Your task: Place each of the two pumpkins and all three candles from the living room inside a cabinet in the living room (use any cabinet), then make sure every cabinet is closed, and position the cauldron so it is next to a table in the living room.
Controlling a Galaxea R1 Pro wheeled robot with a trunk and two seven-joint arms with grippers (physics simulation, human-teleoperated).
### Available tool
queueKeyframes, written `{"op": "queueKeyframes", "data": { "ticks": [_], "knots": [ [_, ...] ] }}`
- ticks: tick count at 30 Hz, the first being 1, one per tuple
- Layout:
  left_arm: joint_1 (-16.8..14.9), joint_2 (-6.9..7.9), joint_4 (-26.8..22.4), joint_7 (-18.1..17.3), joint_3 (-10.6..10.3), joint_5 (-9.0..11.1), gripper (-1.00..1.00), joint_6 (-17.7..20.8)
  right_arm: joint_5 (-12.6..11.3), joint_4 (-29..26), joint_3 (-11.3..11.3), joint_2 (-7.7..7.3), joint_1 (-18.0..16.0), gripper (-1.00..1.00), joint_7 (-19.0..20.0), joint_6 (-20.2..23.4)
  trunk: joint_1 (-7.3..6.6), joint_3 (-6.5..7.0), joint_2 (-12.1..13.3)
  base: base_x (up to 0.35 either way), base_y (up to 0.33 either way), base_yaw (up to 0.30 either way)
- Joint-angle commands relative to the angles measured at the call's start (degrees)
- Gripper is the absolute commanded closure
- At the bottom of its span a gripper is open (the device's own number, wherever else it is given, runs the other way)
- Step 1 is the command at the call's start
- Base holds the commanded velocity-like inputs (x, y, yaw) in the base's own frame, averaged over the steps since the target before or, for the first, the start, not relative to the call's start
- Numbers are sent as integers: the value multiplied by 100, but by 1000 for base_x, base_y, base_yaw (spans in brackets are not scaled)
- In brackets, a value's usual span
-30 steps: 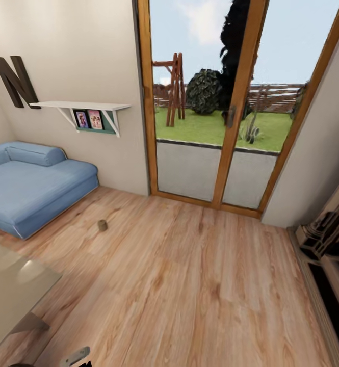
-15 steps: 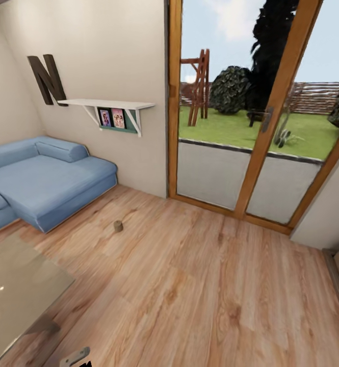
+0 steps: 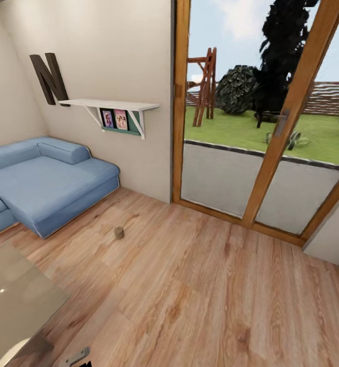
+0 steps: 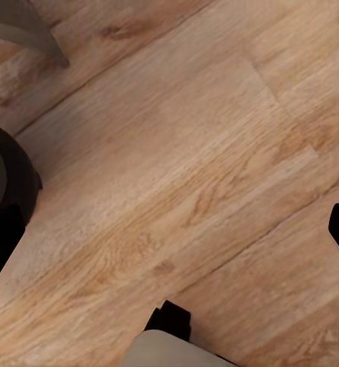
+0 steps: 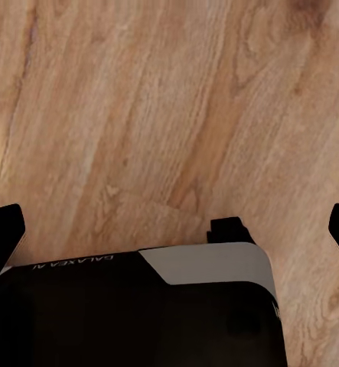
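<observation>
Head cam: one candle (image 3: pixel 119 233) upright on the wood floor (image 3: pixel 200 295), alone, in front of the blue sofa (image 3: pixel 47 186) and well apart from it. Table (image 3: pixel 16 300) glass corner sits nearer the robot than the sofa. Wall shelf (image 3: pixel 110 105) w/ photos above the sofa's end, dark "N" (image 3: pixel 49 79) beside it; glass patio door (image 3: pixel 261 127) further along from the sofa. Left gripper (image 4: pixel 169 229) fingers spread wide, empty, over floor. Right gripper (image 5: pixel 169 229) likewise apart, nothing held.
</observation>
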Motion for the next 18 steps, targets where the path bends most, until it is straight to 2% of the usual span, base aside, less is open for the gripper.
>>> {"op": "queueKeyframes", "data": {
  "ticks": [1, 18],
  "knots": [
    [-4, 3, -2, 30, -49, 37, -100, -16, -49, -5, 49, 0, -3, -100, -29, -14, 4, -6, -4, 329, 0, 0],
    [-4, 3, -2, 30, -49, 37, -100, -16, -49, -5, 49, 1, -2, -100, -36, -14, 4, -6, -4, 329, 0, 0]
  ]
}}
